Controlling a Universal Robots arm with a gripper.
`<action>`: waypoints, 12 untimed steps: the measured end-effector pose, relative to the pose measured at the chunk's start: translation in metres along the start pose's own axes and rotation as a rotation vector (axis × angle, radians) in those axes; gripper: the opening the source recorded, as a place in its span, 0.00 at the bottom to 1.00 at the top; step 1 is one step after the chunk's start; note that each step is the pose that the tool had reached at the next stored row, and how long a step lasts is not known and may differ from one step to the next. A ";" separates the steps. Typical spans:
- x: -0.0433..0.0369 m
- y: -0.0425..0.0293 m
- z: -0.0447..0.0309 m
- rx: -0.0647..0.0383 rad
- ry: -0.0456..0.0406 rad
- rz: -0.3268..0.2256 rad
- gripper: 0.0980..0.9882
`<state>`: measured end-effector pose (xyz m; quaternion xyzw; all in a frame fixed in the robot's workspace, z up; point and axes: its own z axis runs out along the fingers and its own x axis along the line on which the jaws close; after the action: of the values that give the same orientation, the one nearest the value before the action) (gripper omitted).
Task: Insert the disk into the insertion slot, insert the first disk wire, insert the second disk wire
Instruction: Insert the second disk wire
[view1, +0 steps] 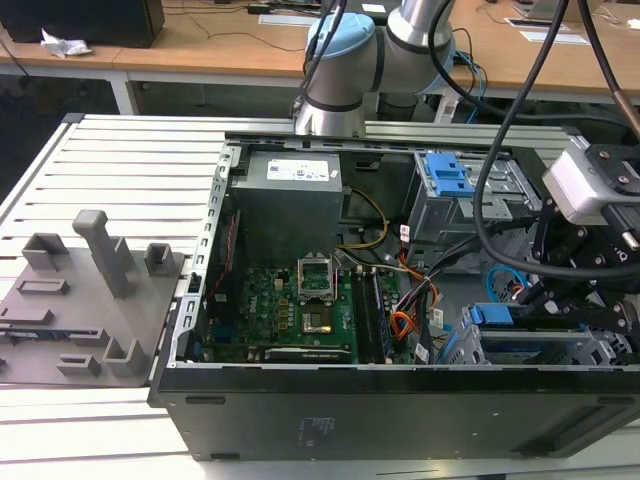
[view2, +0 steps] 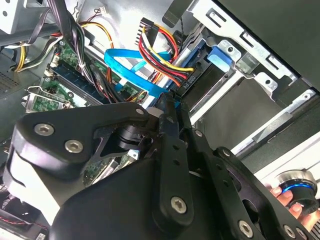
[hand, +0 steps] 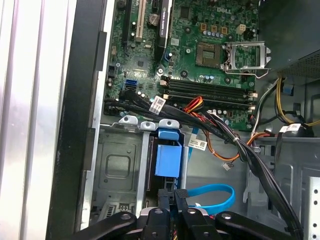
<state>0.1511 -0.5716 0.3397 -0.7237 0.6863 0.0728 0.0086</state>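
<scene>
The disk (hand: 167, 159), in its bright blue caddy (view2: 220, 56), sits inside the insertion slot (hand: 117, 165), the low metal cage at the exterior view's right (view1: 540, 345). The first disk wire (view2: 160, 55), a red, orange, yellow and black bundle, ends in a black plug (view2: 186, 80) seated against the disk's end. The second disk wire (view2: 127, 67), light blue, loops round (hand: 220, 192) to my gripper (view2: 170, 100). My gripper (hand: 173, 195) is shut on that cable's end, just off the disk's end beside the black plug.
The taller cage with blue latches (view1: 450, 180) stands behind the slot. The motherboard (hand: 210, 55) and black cable bundles (hand: 250, 150) fill the case's middle. The case wall (hand: 82, 125) runs beside the slot. A person's fingers (view2: 280, 192) rest by a blue-ringed knob.
</scene>
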 end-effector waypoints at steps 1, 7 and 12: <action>0.0001 0.0000 0.0003 0.000 0.0000 0.000 0.07; 0.0002 -0.0001 0.0008 0.000 -0.0001 0.000 0.08; -0.0012 0.0009 -0.0105 0.000 -0.0001 0.000 0.15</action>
<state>0.1512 -0.5716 0.3502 -0.7237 0.6862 0.0728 0.0086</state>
